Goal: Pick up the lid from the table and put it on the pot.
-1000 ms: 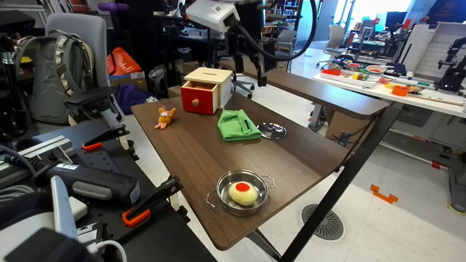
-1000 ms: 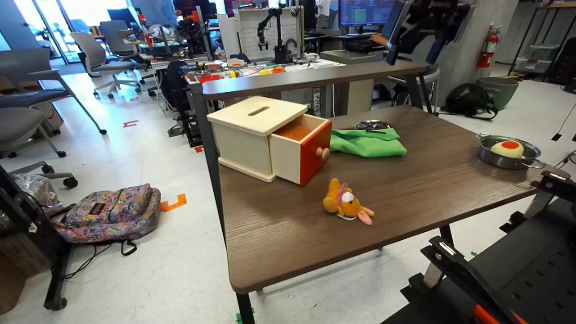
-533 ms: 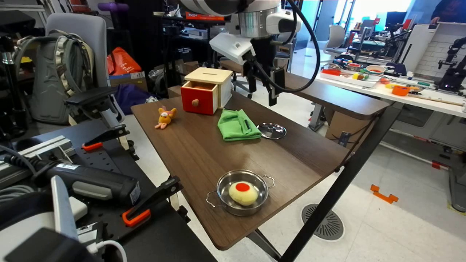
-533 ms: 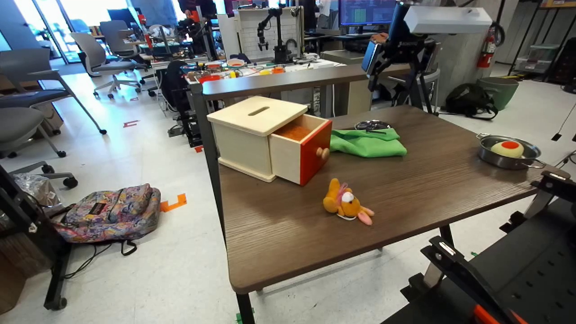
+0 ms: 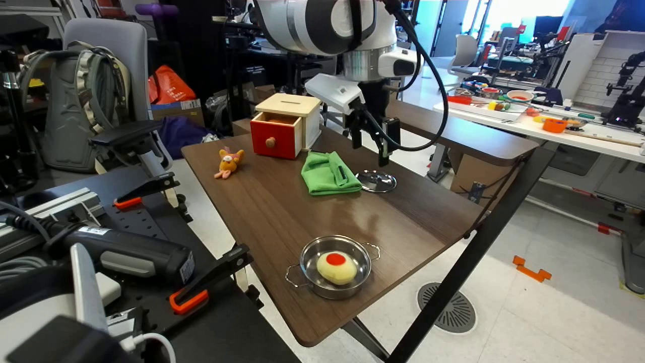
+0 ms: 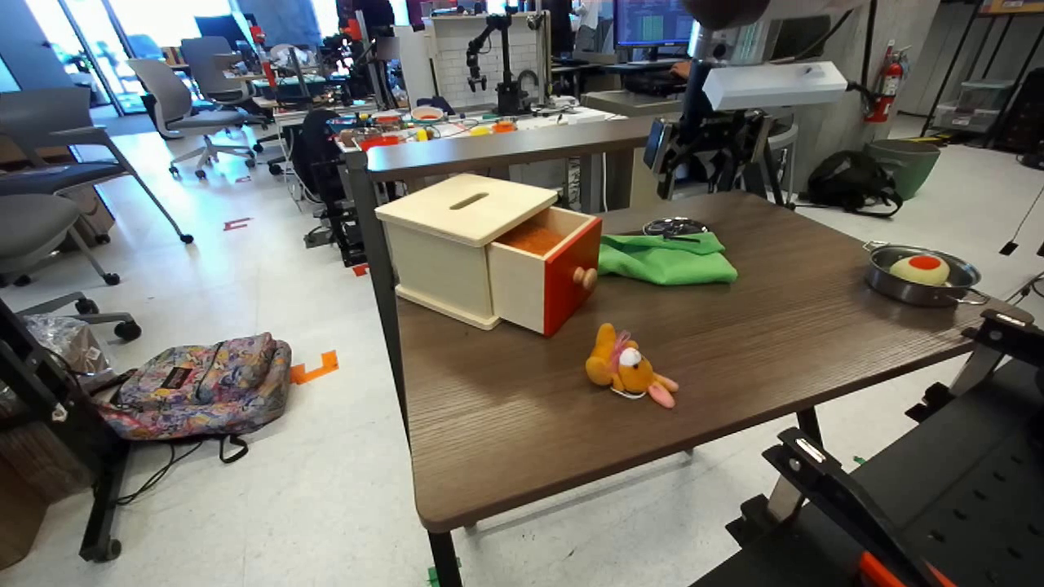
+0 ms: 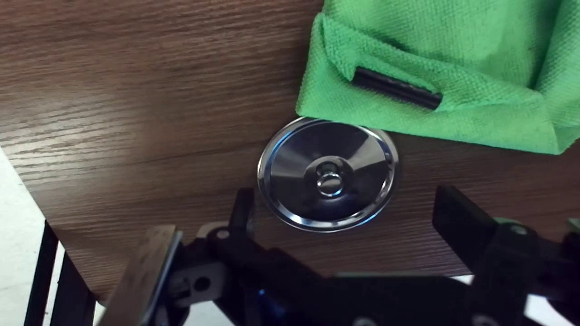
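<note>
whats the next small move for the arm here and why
Probably lower the open end effector toward the knob of the lid. The end effector hangs above the lid, and in the wrist view the knob shows between the spread fingertips, clear of the folded green cloth.

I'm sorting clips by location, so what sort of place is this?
Probably a robotics lab or research office: in an exterior view, a black robot arm stands in the background, with a computer monitor and a grey office chair.
</note>
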Controlling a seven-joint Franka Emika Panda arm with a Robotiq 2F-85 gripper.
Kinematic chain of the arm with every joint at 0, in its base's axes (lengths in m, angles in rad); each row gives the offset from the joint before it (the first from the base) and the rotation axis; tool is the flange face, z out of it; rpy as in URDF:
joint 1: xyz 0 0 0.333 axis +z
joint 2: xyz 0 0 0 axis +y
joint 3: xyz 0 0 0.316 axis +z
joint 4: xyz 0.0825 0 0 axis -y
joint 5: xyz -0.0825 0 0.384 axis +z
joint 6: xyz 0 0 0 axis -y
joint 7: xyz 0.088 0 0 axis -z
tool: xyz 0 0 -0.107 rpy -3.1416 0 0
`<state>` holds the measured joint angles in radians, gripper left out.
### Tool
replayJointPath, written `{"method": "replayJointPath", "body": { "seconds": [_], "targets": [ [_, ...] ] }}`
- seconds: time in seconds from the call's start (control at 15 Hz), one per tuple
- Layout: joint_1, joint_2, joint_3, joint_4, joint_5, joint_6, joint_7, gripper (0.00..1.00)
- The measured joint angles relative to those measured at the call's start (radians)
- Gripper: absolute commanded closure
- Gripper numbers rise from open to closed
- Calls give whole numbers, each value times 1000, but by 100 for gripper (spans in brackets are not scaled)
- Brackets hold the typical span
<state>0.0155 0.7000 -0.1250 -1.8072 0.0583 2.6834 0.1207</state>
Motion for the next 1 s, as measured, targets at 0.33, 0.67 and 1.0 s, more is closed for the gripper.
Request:
{"method": "replayJointPath", "body": {
  "seconds": [0.33,0.67,1.0],
  "targets": [
    [-1,52,0,60,-2,-45,0,0],
    [-4,84,0,110,-2,-89,0,0],
    [-8,114,0,151,-2,-116,0,0]
  ]
}}
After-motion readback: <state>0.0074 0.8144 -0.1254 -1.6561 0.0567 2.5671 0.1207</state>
